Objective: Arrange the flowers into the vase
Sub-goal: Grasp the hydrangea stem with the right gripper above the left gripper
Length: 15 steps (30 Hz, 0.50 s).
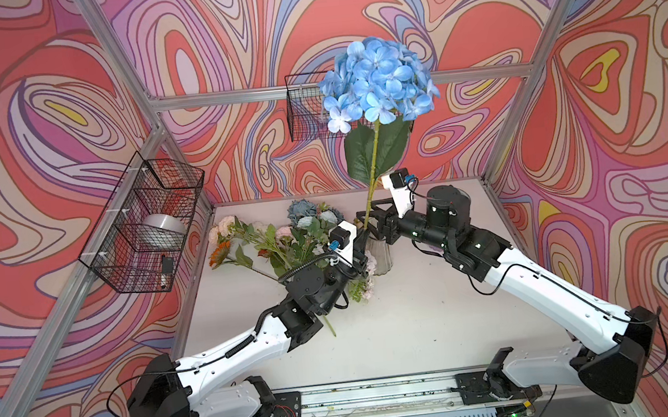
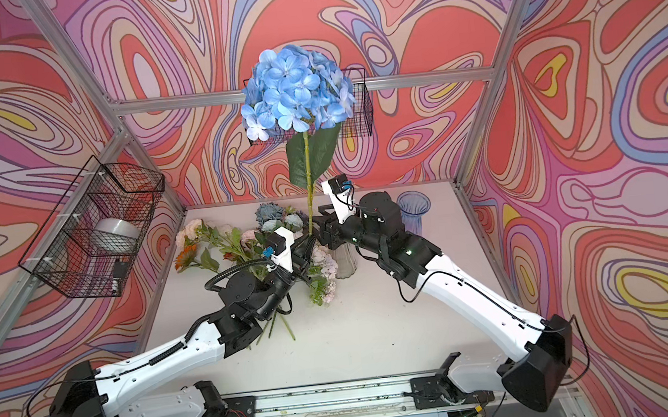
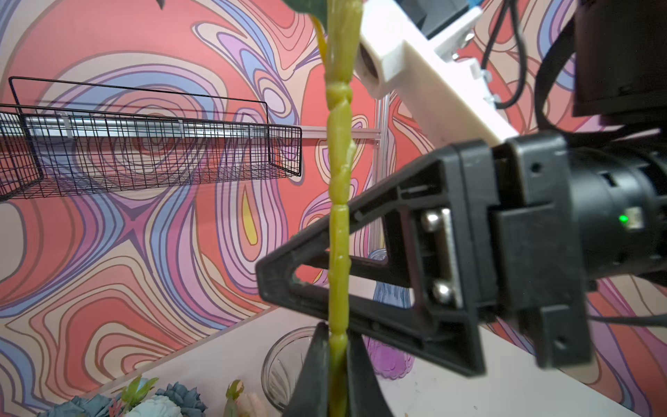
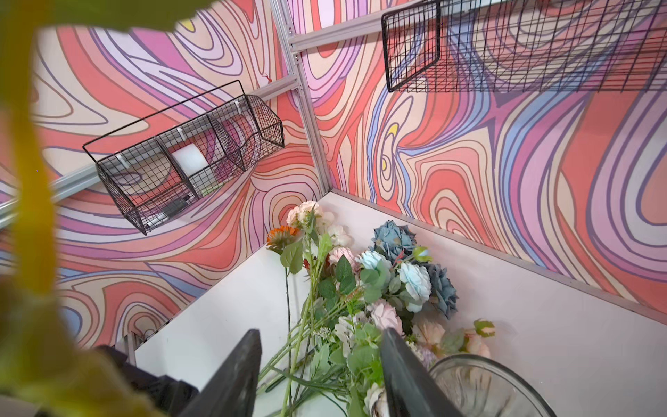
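Observation:
A tall blue hydrangea (image 1: 378, 80) (image 2: 295, 88) stands upright on its yellow-green stem (image 3: 339, 202). My left gripper (image 3: 338, 335) is shut on that stem low down, just above the clear glass vase (image 1: 379, 255) (image 2: 344, 263) (image 3: 278, 364). My right gripper (image 4: 321, 332) (image 1: 370, 214) is open beside the stem, which runs blurred outside its jaws; nothing lies between them. The other flowers (image 1: 285, 239) (image 2: 244, 243) (image 4: 361, 289) lie in a heap on the white table, left of the vase.
A purple glass vase (image 2: 414, 210) (image 3: 389, 357) stands at the back right, behind the right arm. A wire basket (image 1: 146, 223) holding a tape roll hangs on the left wall. Another basket (image 1: 306, 108) hangs on the back wall behind the bloom.

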Each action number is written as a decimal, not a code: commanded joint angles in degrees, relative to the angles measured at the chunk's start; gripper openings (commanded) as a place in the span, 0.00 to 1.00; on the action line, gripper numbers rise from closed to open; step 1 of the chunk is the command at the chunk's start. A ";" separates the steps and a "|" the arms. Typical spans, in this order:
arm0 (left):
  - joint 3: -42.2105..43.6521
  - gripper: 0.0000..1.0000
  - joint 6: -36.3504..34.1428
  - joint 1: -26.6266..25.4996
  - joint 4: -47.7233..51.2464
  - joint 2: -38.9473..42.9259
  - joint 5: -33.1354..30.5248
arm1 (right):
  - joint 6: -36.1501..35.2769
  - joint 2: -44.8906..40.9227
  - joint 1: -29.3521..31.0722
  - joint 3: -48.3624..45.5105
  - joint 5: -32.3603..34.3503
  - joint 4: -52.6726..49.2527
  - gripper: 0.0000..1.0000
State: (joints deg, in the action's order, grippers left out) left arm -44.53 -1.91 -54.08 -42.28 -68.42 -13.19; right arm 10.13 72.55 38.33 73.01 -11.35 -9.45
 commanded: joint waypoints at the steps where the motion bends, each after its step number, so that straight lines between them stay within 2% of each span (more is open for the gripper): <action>1: -2.51 0.00 -1.57 -0.23 0.02 -1.26 -1.79 | -2.13 -3.19 1.31 -0.47 -1.65 -2.48 0.56; 6: -2.88 0.00 0.06 1.07 0.81 -2.22 -0.93 | -3.58 -5.54 1.22 0.10 -3.47 -2.06 0.57; 15: -3.02 0.00 -0.04 1.16 0.80 -3.12 0.41 | -3.53 -3.21 1.23 1.75 -9.20 1.71 0.58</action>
State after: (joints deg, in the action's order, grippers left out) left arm -46.30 -1.48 -53.10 -40.99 -71.72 -13.54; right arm 7.44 68.47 39.46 73.17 -16.78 -9.87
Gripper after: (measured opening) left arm 0.095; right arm 0.580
